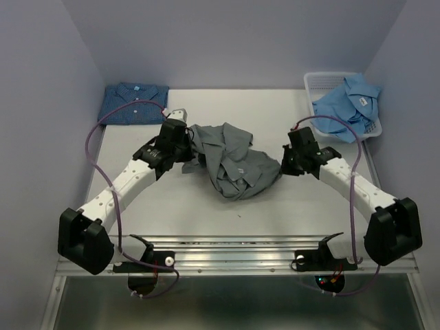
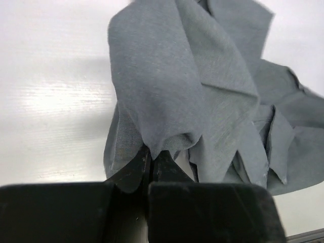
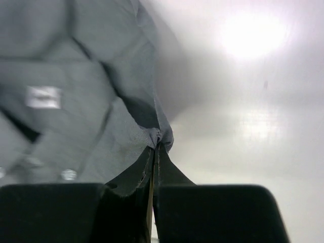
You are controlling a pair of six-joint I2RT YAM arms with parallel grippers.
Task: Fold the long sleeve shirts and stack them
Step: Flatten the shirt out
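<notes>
Near centre of the table [image 1: 275, 206], crumpled in a loose heap: grey shirt [image 1: 234, 161]. Pinched at its left edge by the left gripper [image 2: 150, 154], fingers pressed together on a hanging fold of cloth. Pinched at its right edge by the right gripper [image 3: 156, 144], fingers likewise closed tight on a small tuck of fabric. Farther back, at the far left corner: dark blue shirt [image 1: 134, 103], folded flat, collar uppermost. At the far right corner: white basket [image 1: 323, 81], light blue shirt [image 1: 347, 103] bunched in it and partly over its rim.
</notes>
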